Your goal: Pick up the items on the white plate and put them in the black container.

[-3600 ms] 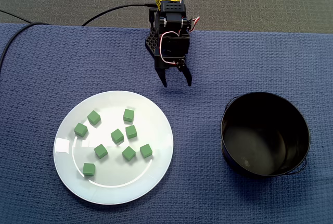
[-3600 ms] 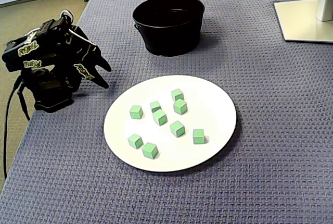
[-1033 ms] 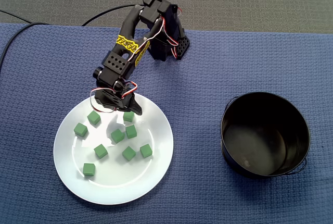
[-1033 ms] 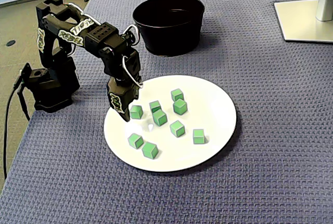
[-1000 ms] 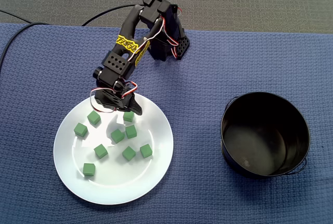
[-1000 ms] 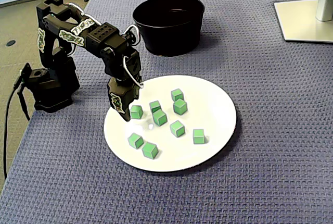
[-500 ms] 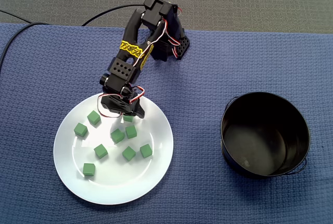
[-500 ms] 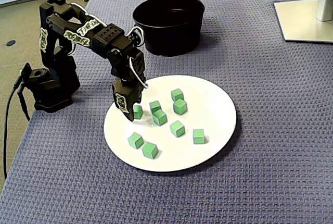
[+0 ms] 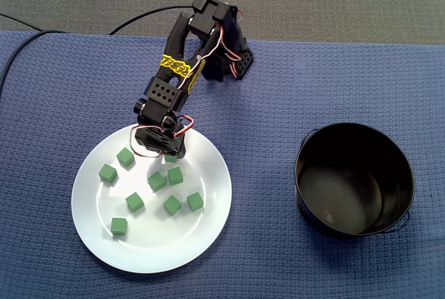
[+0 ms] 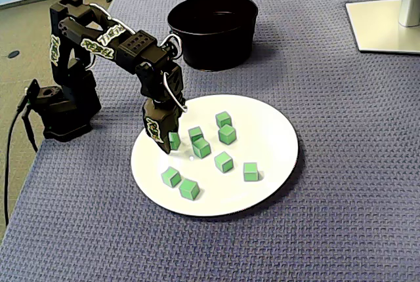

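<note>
A white plate point(image 9: 154, 245) point(image 10: 270, 131) holds several small green cubes, such as one near the middle point(image 9: 175, 175) point(image 10: 201, 147). My gripper point(image 9: 169, 151) point(image 10: 165, 139) points down at the plate's edge nearest the arm base. Its fingers are drawn in around one green cube point(image 9: 171, 158) point(image 10: 174, 140), which they mostly hide. That cube sits at plate level. The black container point(image 9: 354, 181) point(image 10: 213, 49) stands empty on the right in the top-down fixed view, well away from the gripper.
The arm base point(image 9: 224, 62) point(image 10: 62, 108) sits at the cloth's edge, and a black cable point(image 9: 142, 14) runs off it. A white monitor stand point(image 10: 384, 26) is in the far corner. Blue woven cloth covers the table.
The arm swung from its folded rest pose down to the plate. In the last half second the jaws narrowed around the cube at the plate's edge. The other cubes have not moved.
</note>
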You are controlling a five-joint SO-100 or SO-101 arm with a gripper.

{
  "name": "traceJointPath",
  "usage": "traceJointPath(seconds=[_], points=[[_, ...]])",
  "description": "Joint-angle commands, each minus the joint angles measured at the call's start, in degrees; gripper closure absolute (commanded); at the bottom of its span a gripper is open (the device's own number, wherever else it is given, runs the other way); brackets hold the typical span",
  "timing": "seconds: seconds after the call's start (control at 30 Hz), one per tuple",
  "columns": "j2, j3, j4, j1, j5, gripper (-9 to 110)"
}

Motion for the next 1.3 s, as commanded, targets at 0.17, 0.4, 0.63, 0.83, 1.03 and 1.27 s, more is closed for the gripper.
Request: traceJointPath(seconds=[0.17, 0.4, 0.63, 0.83, 1.03, 1.27], points=[[2.2, 1.7, -1.7, -1.4, 4.6, 101], [22.7, -1.6, 10.5, -2.9, 20.7, 101], [46.4, -13.4, 15.7, -14.7, 42.0, 101], [50.0, -26.7, 10.8, -38.4, 51.2, 102], [27.4, -46.2, 14.9, -53.4, 55.4, 102], [-1.0, -59.9, 23.9, -59.8, 58.3, 102]])
